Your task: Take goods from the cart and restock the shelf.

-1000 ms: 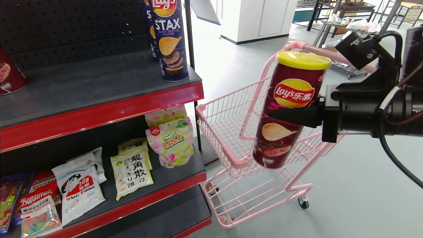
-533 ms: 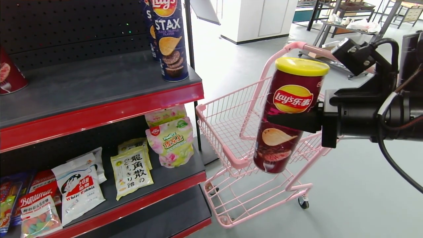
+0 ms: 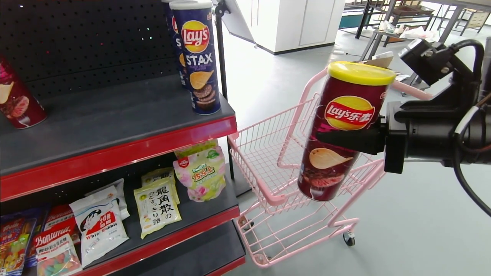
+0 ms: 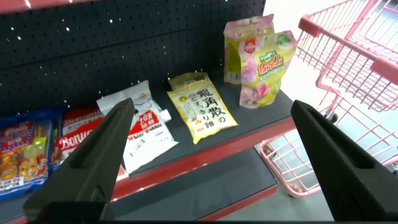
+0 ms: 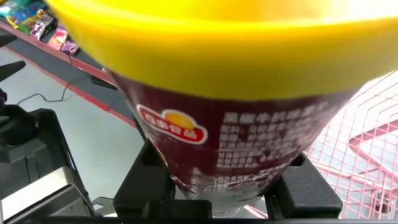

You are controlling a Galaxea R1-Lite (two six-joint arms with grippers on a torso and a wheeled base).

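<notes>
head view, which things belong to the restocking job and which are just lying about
Job: red chip can, held in the right gripper; pink cart; upper shelf.
Lying about: blue chip cans, snack bags, both already shelved.

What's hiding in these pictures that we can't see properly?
- Head view: the held red can in the right gripper hides part of the pink cart basket.
- Head view: the left edge cuts off a second red can on the shelf.
- Head view: the front blue can covers most of the rear blue can.
</notes>
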